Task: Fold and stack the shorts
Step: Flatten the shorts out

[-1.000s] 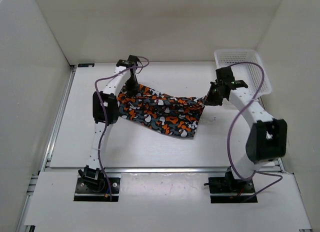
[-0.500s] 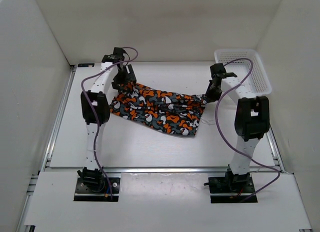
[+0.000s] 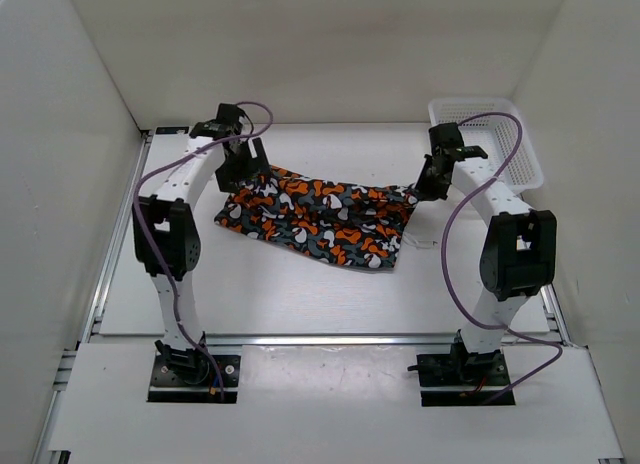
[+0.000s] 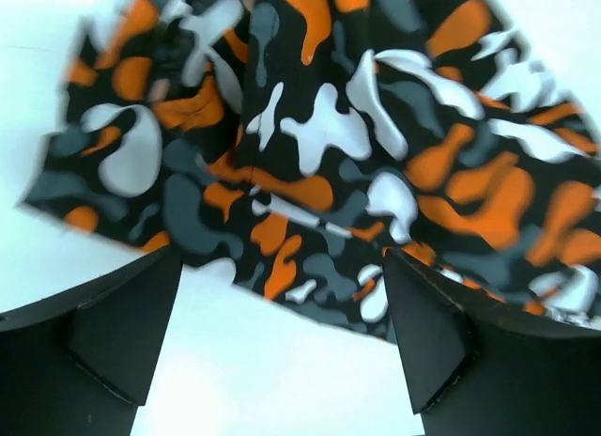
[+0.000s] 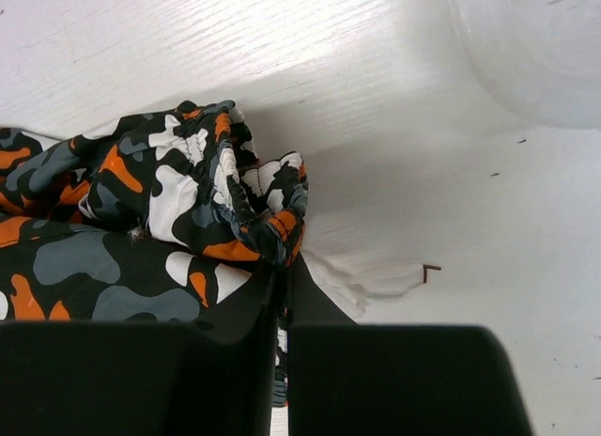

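The camouflage-print shorts (image 3: pixel 320 219) lie spread across the middle of the white table, folded into a long strip. My left gripper (image 3: pixel 243 169) hovers over their far left end with its jaws wide open. In the left wrist view the shorts' near edge reaches between the gripper's (image 4: pixel 282 337) fingertips, with bare table below it. My right gripper (image 3: pixel 425 189) is shut on the bunched right end of the shorts (image 5: pixel 188 210), the fabric pinched between its closed fingers (image 5: pixel 285 281). A white drawstring (image 5: pixel 371 278) trails beside it.
A white perforated basket (image 3: pixel 487 136) stands at the far right corner, its rim (image 5: pixel 535 60) close behind my right gripper. White walls enclose the table on three sides. A metal rail (image 3: pixel 320 338) runs along the near edge in front of the arm bases.
My left gripper has opened and let go of the shorts' left end, which now rests on the table. The left arm has swung left and back; the right gripper keeps its hold.
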Robot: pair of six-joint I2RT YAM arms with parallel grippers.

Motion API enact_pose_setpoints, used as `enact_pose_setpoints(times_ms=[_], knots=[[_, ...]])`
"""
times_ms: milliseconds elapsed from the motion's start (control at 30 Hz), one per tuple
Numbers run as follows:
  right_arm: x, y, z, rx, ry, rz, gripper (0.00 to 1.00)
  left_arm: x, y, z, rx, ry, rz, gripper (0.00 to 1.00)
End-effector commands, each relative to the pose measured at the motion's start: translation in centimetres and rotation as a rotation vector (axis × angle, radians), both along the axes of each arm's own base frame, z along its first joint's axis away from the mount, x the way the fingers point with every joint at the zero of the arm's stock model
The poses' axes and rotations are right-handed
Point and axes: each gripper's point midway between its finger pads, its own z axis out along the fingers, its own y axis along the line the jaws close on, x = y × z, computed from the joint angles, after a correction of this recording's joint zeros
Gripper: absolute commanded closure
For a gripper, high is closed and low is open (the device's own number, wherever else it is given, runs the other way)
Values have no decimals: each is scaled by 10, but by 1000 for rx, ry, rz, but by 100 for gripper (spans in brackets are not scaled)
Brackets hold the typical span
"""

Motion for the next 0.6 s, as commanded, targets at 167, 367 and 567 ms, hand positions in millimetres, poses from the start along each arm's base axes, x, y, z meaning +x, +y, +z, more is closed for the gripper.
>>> enact_pose_setpoints(times_ms=[167,367,567], knots=[[-6,2,14,18,-39,28,100,11,-33,-53,-43,82,-15,19],[-8,2,15,18,-39,28,100,16,-40,-67,-45,105,-6,24],[-9,4,15,26,-38,33,100,21,-46,-75,-47,112,-6,44]])
